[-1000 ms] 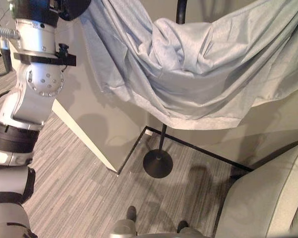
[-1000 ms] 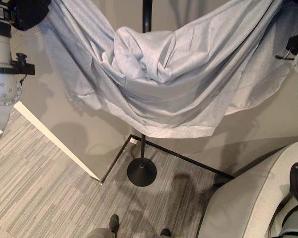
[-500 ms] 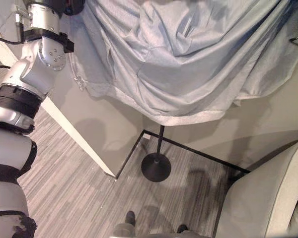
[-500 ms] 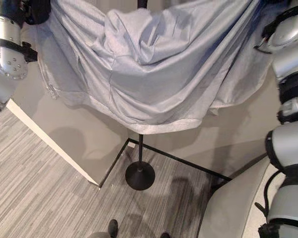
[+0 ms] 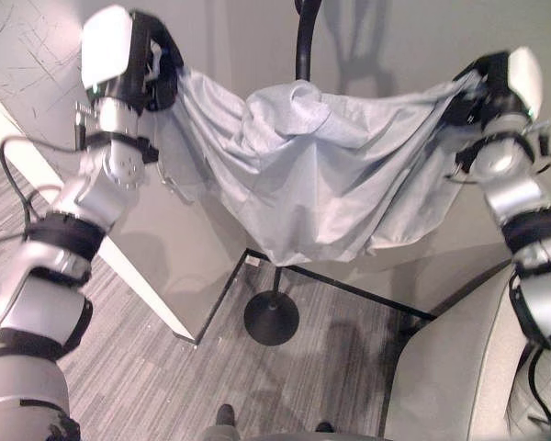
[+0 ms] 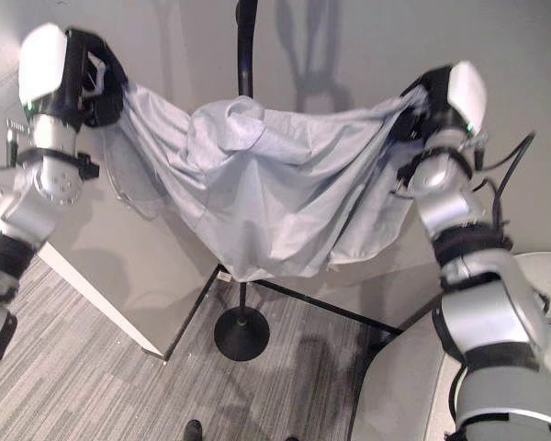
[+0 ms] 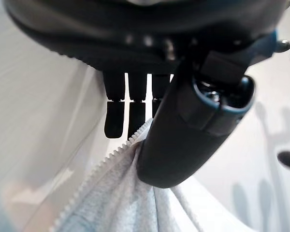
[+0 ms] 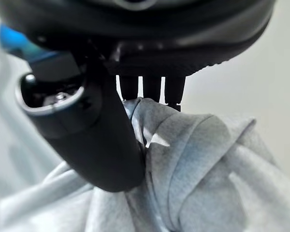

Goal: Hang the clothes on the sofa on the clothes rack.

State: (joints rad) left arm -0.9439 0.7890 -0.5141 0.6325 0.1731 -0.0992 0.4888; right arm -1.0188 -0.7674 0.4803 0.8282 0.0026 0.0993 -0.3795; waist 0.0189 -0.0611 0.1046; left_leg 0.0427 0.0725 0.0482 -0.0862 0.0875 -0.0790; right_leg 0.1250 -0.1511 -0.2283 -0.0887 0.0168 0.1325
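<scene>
A pale grey garment (image 5: 312, 184) hangs spread between my two raised hands, sagging in the middle in front of the black pole of the clothes rack (image 5: 303, 50). My left hand (image 5: 156, 69) is shut on its left edge, with thumb (image 7: 183, 140) and fingers pinching the cloth (image 7: 116, 203). On the other side my right hand (image 5: 482, 87) pinches the right edge (image 8: 193, 169) between thumb (image 8: 101, 150) and fingers. The rack's round base (image 5: 271, 319) stands on the floor below the garment.
A grey wall corner (image 5: 165, 257) with a white edge juts out at the left, close to the rack. The pale sofa (image 5: 459, 377) fills the lower right. Striped grey carpet (image 5: 138, 367) covers the floor.
My arms have lowered, bringing both hands and more of the rack's upper pole into view. The garment now hangs narrower between the hands, its middle bunched against the pole.
</scene>
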